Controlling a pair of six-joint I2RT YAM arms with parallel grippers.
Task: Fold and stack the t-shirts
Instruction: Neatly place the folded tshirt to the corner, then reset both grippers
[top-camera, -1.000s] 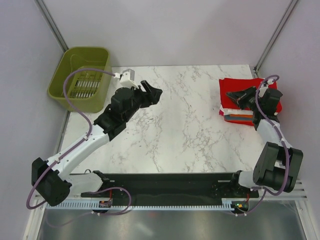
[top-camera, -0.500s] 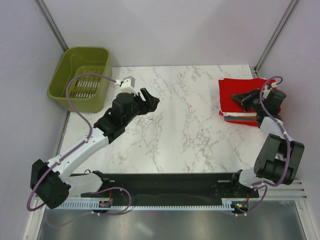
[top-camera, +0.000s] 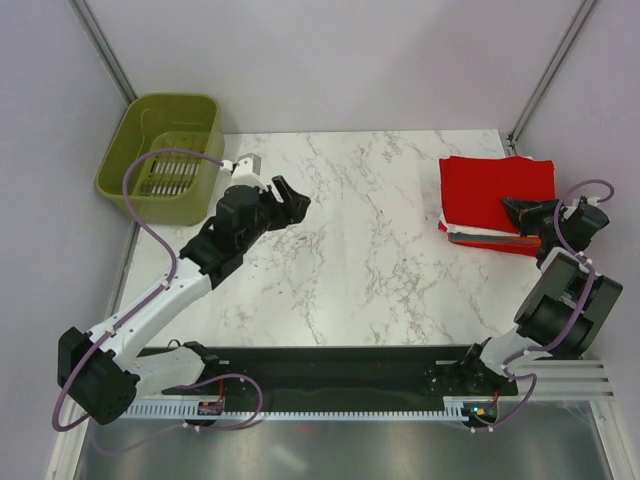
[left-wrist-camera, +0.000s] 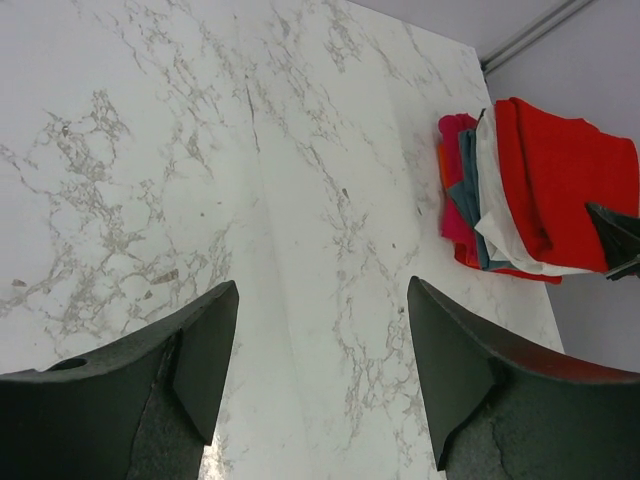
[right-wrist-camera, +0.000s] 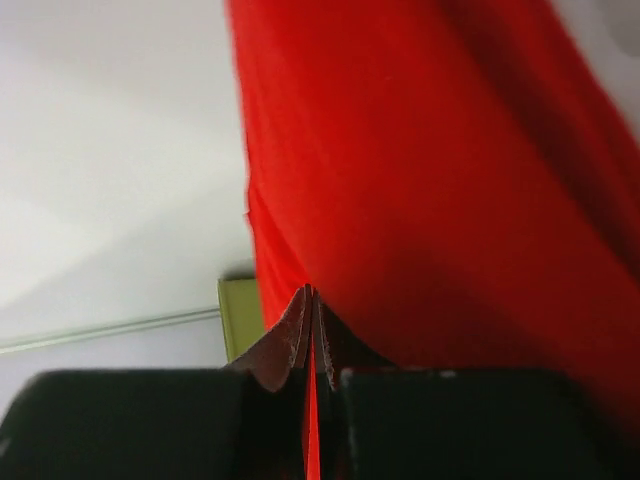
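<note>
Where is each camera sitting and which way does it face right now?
Top external: above and behind the bases, looking down on the table; both arms show, basket far left, stack far right.
Left wrist: on the left arm, facing across the table toward the stack; open left fingers frame the bottom.
Right wrist: on the right arm, close against the red shirt; shut right fingers at bottom.
Shared: top and left wrist both show the stack and right fingers.

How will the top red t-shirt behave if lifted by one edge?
Likely floppy: the top red t-shirt is thin folded cloth, so it would probably droop and unfold. Pushed sideways, it may skew the uneven stack beneath.
</note>
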